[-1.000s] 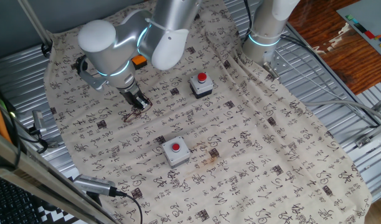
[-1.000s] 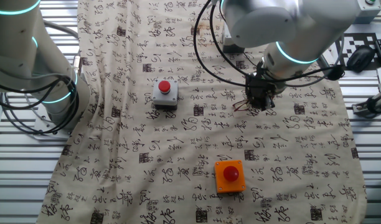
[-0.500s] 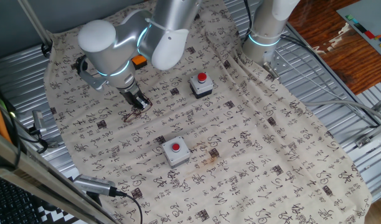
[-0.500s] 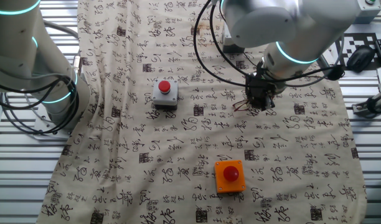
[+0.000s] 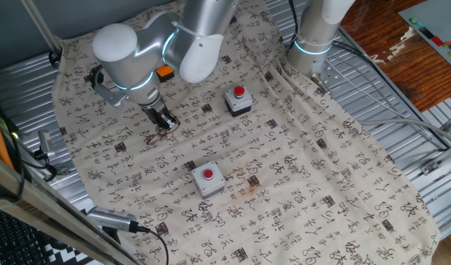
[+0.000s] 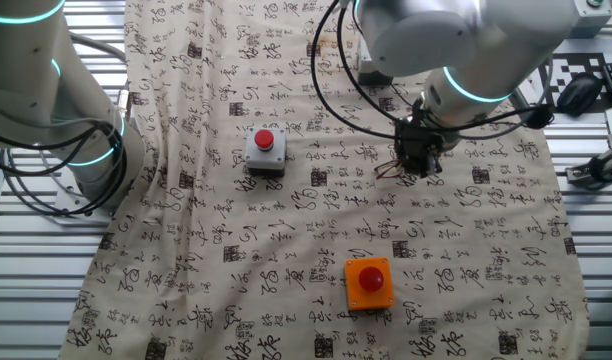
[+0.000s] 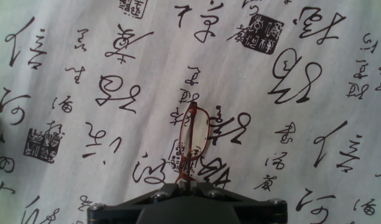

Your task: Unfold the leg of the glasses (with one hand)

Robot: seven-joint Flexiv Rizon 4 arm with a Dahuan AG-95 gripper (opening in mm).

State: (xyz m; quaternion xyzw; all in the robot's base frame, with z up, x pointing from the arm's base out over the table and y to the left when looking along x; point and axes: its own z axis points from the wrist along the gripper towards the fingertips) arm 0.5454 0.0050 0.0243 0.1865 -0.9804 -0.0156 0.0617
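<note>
The gripper [image 7: 189, 184] is down at the calligraphy-printed cloth [image 5: 299, 184], its two fingers pinched together on the middle of the reddish-brown wire-frame glasses [image 7: 193, 144], which lie on the cloth and reach away from the fingers. Two grey red-button boxes [image 5: 208, 179] [image 5: 239, 100] and an orange one [image 6: 369, 283] stand apart nearby.
</note>
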